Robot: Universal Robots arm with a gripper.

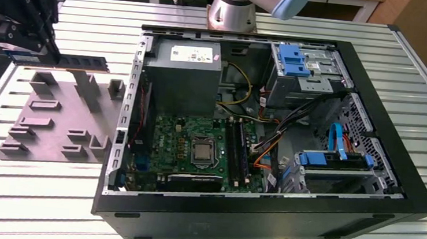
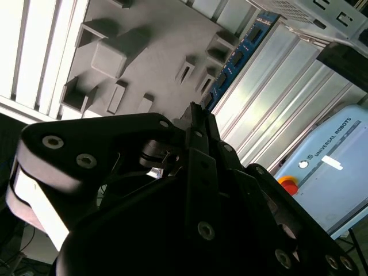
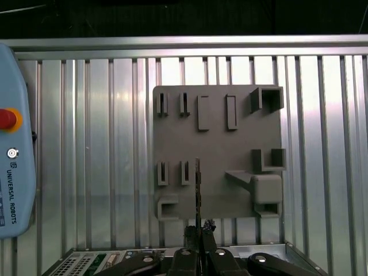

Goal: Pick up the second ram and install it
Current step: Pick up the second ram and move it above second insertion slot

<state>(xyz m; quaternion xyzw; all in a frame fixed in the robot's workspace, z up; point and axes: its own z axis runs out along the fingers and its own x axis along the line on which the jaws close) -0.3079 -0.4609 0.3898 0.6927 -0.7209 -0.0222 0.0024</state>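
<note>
Slatted metal counter (image 1: 52, 198) carrying grey holder (image 1: 67, 112), open computer case (image 1: 266, 222) sitting beside holder. Fingers (image 3: 209, 227) pinching second ram (image 1: 83, 62) near its middle, narrowed onto it. Ram hanging level, on edge, just above holder's upright posts, apart from case.

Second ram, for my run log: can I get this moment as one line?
gripper: shut on second ram | position: over grey holder | install: ram not yet in computer case
</note>
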